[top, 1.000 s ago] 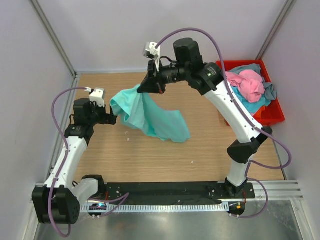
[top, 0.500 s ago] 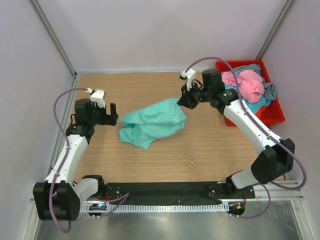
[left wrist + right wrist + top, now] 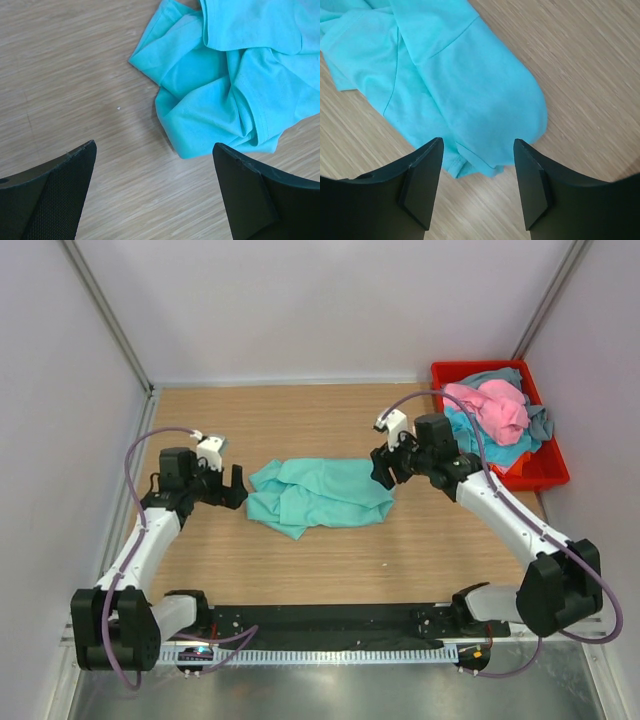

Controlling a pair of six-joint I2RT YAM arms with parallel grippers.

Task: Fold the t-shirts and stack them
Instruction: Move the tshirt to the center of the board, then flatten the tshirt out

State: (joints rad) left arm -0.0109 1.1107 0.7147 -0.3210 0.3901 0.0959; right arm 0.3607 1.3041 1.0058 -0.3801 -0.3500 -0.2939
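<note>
A teal-green t-shirt lies crumpled on the wooden table between both arms; it also shows in the left wrist view and the right wrist view. My right gripper hovers at the shirt's right edge, open, its jaws apart above the hem with nothing pinched. My left gripper is wide open just left of the shirt, over bare wood. More t-shirts, pink, turquoise-blue and grey-blue, are heaped in the red bin.
The red plastic bin stands at the back right corner. White walls and metal rails enclose the table. The black base rail runs along the near edge.
The right gripper lowered the teal-green shirt from the air onto the table, moved right and down, and opened, letting it go. The left gripper shifted slightly right, still open.
</note>
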